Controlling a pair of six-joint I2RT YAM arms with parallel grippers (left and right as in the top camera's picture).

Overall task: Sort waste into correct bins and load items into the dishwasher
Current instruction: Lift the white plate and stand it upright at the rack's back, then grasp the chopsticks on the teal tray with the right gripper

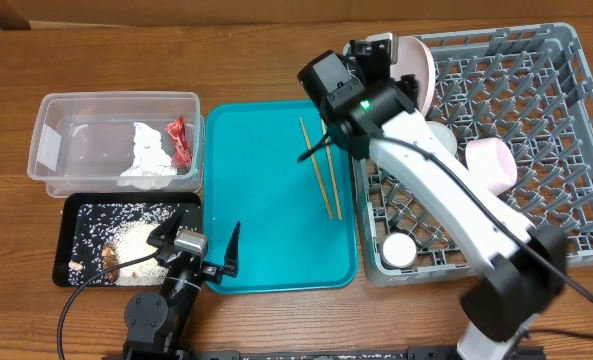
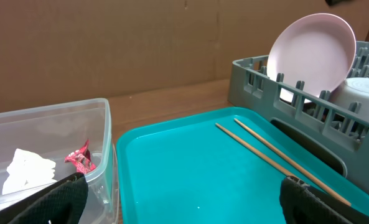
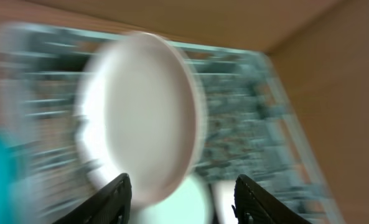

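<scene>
On the wood-grain table (image 1: 276, 60): grey plastic rack (image 1: 556, 100) at right, with a grid floor and rows of upright pegs. Teal tray (image 1: 266, 200) mid-table, smooth with rounded corners, just beside the rack's left wall. Clear tub (image 1: 76, 125) far left, with the matte black tray (image 1: 71, 215) just in front of it. Pink plate (image 2: 312, 53), round and glossy, stands on edge in the rack's far-left corner. Right tool (image 3: 184, 202) is right at it, fingers spread and not pinching, though its wrist view is motion-blurred. Left tool (image 1: 200, 240) hovers over the seam between black tray and teal tray, spread wide, holding nothing. White cup (image 1: 398, 250) sits in the rack's near-left corner. Two thin wooden chopsticks (image 1: 318, 175) lie on the teal tray's right half, closing together toward the near end. Crumpled white napkin (image 1: 146, 155) is in the tub, with the crinkled red wrapper (image 1: 179, 140) at its right side. Whitish grainy scraps (image 1: 131, 240) with brown bits are heaped in the black tray.
</scene>
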